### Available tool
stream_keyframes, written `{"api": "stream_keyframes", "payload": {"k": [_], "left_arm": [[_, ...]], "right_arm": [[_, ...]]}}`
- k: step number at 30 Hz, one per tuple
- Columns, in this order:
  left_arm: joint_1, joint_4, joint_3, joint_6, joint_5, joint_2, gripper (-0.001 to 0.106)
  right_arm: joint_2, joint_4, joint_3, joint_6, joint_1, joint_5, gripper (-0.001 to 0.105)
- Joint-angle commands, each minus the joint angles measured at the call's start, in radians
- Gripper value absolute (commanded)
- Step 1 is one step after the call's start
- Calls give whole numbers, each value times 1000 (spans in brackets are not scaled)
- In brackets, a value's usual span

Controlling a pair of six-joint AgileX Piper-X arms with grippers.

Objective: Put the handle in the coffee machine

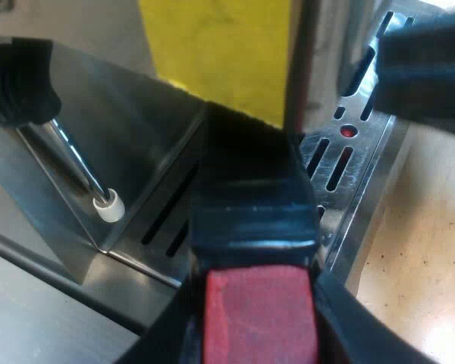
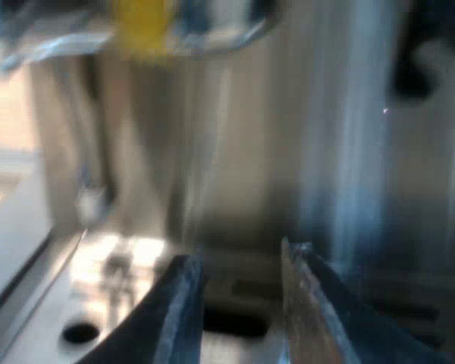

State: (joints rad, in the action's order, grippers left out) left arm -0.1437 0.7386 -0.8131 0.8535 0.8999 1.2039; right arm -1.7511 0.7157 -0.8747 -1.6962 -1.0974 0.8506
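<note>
- Red end [image 1: 262, 322] of the holder [image 1: 250, 197] is pinched between the 2 black fingers [image 1: 364, 330] of my left gripper [image 1: 258, 303]. That pincer is closed tight on the handle, with no gap I can see.
- The dark handle runs away from the left gripper toward the espresso machine [image 1: 136, 129]. It hangs over the slotted steel drip tray [image 1: 368, 163], just under a yellow patch [image 1: 220, 53] on the machine's front.
- The far metal end of the holder is lost in shadow, so I can't tell if it's seated up in the machine.
- The steam wand [image 1: 76, 163] with its white tip is near the handle but not touching it. A bit of wooden table [image 1: 417, 250] shows past the tray's edge.
- My right gripper [image 2: 239, 303] is low over the tray, close to the machine's front. Its 2 fingers are moderately spread and it's got hold of nothing.
- Progress, my guess: the carrying part is done, since the holder is at the machine's front.
- What's left, I reckon: get the far end up into its socket, twist the handle to lock it, then let go. I wouldn't call it finished while the left gripper has hold of the handle.
</note>
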Motion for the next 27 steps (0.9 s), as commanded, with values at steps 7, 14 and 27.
{"api": "stream_keyframes", "payload": {"k": [7, 14, 27], "left_arm": [[-5, -23, -25, 10, 95, -26, 0], [-5, 1, -25, -2, 101, -26, 0], [-5, 5, -25, -5, 101, -26, 0]], "right_arm": [[-132, 304, -41, -171, 23, -18, 30], [-216, 416, -117, -244, 37, -18, 30], [-300, 498, -247, -276, 97, -32, 29]]}}
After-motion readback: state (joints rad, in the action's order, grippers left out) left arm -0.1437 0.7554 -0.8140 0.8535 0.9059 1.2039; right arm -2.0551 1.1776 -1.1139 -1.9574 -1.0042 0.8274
